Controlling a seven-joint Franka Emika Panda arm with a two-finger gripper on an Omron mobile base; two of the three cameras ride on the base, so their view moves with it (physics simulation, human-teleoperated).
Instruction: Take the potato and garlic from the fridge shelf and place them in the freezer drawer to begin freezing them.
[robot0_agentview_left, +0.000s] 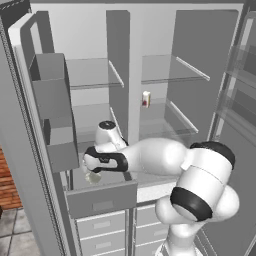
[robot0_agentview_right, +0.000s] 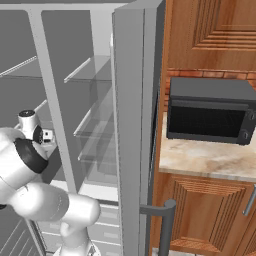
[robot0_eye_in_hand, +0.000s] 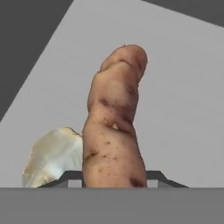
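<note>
White carton (robot0_agentview_left: 146, 99) on shelf; microwave (robot0_agentview_right: 209, 111) on counter (robot0_agentview_right: 200, 159)

White arm bent low and reaching left, wrist turned down, hand (robot0_eye_in_hand: 113, 180) just over potato (robot0_eye_in_hand: 114, 127)

Long orange-brown potato (robot0_eye_in_hand: 114, 127): rough, matt skin, lumpy, with dark specks and purplish blotches, centre of the hand view.
Off-white garlic bulb (robot0_eye_in_hand: 54, 156): papery, faintly glossy skin with greenish-tan tints, lower left of the hand view, touching the potato's side.
Wide grey freezer drawer (robot0_agentview_left: 101, 199): flat matt front panel, smooth like plastic, lower centre of the left base view.
Clear fridge shelves (robot0_agentview_left: 172, 70): smooth, glassy, translucent.
Dark microwave (robot0_agentview_right: 210, 111): matt casing, glossy door, right of the right base view.
Reddish-brown cabinet (robot0_agentview_right: 210, 30): grooved wood, satin finish.
Speckled beige counter (robot0_agentview_right: 207, 159): stone-like.
</note>
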